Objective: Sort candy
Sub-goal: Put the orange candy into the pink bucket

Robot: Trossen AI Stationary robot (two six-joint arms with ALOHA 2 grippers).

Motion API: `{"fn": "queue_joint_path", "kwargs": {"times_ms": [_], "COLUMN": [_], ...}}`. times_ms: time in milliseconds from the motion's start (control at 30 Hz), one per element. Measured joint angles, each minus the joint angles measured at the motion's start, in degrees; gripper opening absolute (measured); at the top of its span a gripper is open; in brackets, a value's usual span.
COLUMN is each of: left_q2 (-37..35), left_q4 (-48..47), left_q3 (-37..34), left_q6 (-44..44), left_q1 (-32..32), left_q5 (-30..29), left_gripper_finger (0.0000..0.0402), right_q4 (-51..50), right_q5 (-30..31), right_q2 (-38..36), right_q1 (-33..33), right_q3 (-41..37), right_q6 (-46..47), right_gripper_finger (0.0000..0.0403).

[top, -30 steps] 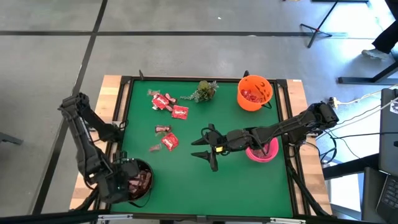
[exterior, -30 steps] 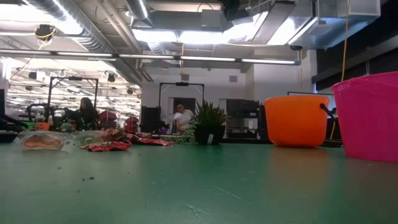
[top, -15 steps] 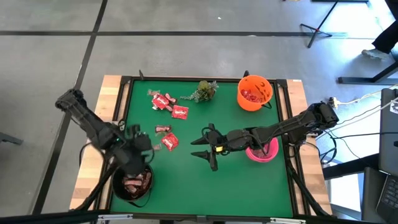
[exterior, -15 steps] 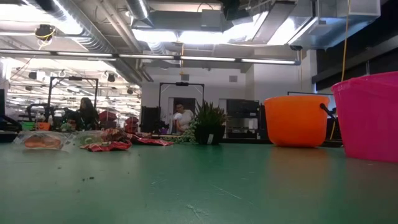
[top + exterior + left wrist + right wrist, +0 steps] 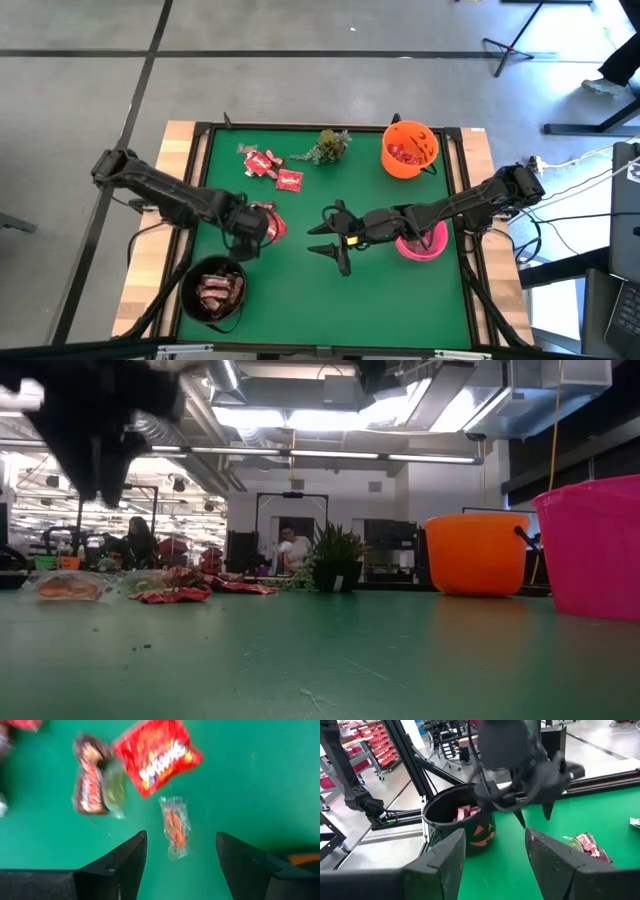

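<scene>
My left gripper [image 5: 250, 236] hangs open, pointing down, above a group of candy left of the table's middle. In its wrist view a clear-wrapped sweet [image 5: 175, 826] lies flat on the mat below the gap between the fingers. A red packet [image 5: 157, 751] and a brown bar [image 5: 89, 776] lie just beyond it. More candy [image 5: 272, 168] lies at the far left. My right gripper [image 5: 318, 240] waits open near the table's middle, pointing toward the left edge, with nothing between its fingers.
A black bowl [image 5: 214, 294] with candy in it stands at the near left. An orange bowl [image 5: 408, 148] stands at the far right, a pink bowl [image 5: 421, 244] under my right arm. A green plant sprig [image 5: 326, 146] lies at the far middle.
My left gripper has swung from above the black bowl toward the table's far edge and middle, sinking a little. It now hangs over the candy group and has come into the low view at the upper left. The candy has not moved.
</scene>
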Motion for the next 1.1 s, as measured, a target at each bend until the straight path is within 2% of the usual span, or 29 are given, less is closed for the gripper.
{"fn": "queue_joint_path", "kwargs": {"times_ms": [200, 433, 600, 1100], "left_q2": [0.0, 0.0, 0.8, 7.2], "left_q4": [5.6, 13.1, 17.5, 17.6], "left_q3": [-8.0, -12.9, -14.8, -16.1], "left_q6": [1.2, 2.6, 2.8, 4.1], "left_q1": [4.3, 6.5, 8.0, 8.6], "left_q5": [5.4, 5.5, 5.3, 4.9], "left_gripper_finger": [0.0225, 0.0225, 0.0225, 0.0215], "right_q4": [-0.9, -1.2, -1.3, -2.0], "right_q5": [0.0, 0.1, 0.1, 0.2], "right_q2": [0.0, 0.0, 0.0, 0.0], "right_q1": [0.0, 0.0, 0.0, 0.0], "right_q3": [0.0, 0.0, 0.0, 0.0], "right_q6": [-0.2, -0.2, -0.2, -0.3], "right_gripper_finger": [0.0204, 0.0204, 0.0204, 0.0204]}}
